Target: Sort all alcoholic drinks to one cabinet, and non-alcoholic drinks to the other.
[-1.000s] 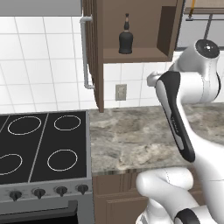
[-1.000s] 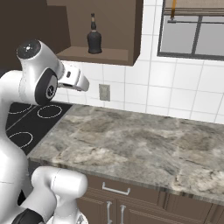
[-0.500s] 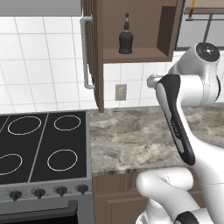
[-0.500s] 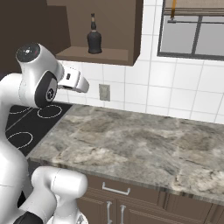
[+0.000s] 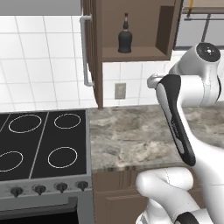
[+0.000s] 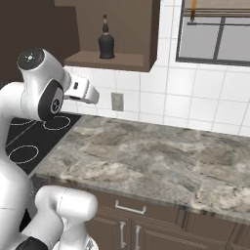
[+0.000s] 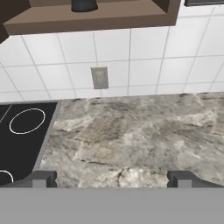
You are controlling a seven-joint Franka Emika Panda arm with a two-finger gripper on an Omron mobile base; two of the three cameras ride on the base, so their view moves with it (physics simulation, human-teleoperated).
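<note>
The open wall cabinet (image 5: 140, 30) above the marbled tabletop (image 5: 131, 135) runs out of the top of both base views, so its upper part is cut off, and in the hand view the picture's top edge cuts off all but the base of the squat black bottle (image 7: 84, 5). That bottle (image 5: 125, 40) stands upright on the cabinet's bottom board, left of centre, far above the stove (image 5: 39, 144) and the wall outlet (image 5: 120, 91). The fingers (image 7: 42, 178) stand fully apart over the tabletop, holding and touching nothing
</note>
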